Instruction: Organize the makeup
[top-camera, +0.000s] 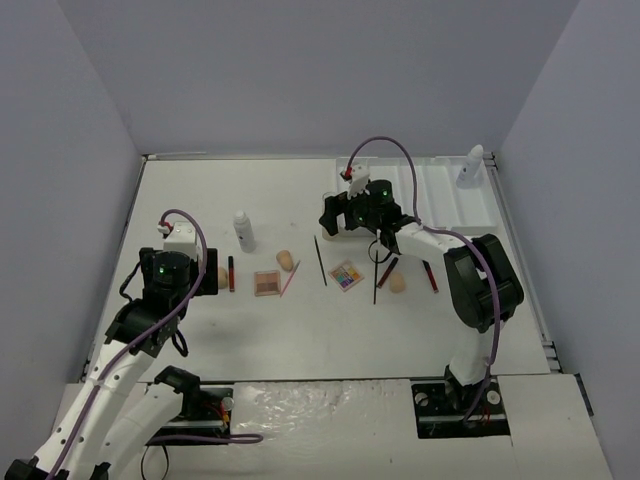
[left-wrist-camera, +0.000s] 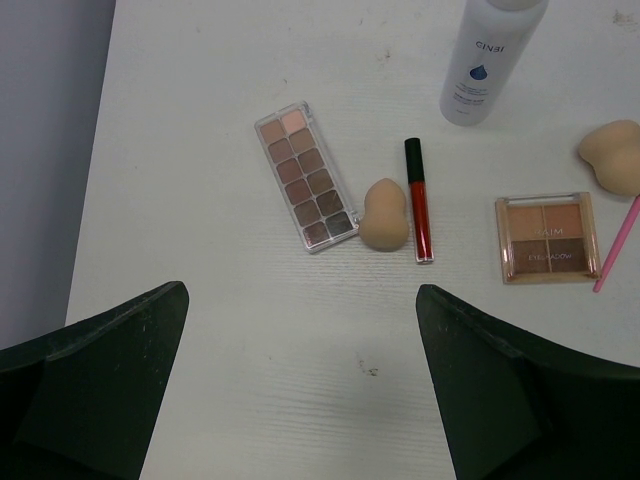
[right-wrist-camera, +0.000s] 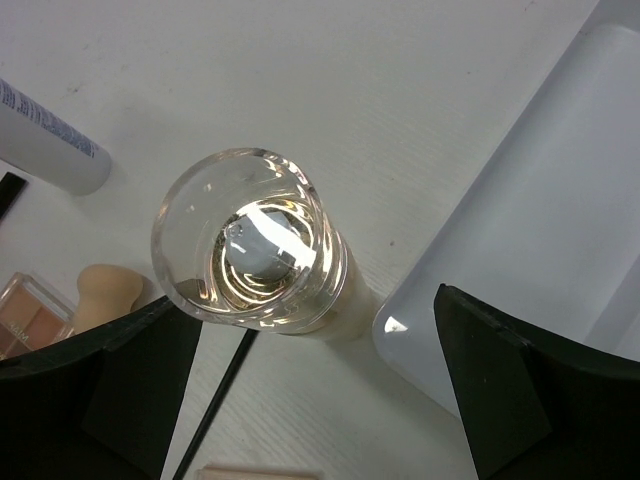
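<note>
Jaws spread wide, the right gripper (right-wrist-camera: 315, 400) straddles an upright clear-capped glass bottle (right-wrist-camera: 250, 240) standing just beside the white divided plastic tray (right-wrist-camera: 540, 200), apparently lining up a grasp. The left gripper (left-wrist-camera: 300, 390), also spread and empty, hovers over a long brown eyeshadow palette (left-wrist-camera: 305, 177) and peach egg-shaped sponge (left-wrist-camera: 384, 215).

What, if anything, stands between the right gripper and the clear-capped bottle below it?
Nothing visible. The clear-capped bottle stands upright inside the open right gripper, with a clear gap only on the right side. A thin black pencil lies by its base, and the white tray sits just beside it.
</note>
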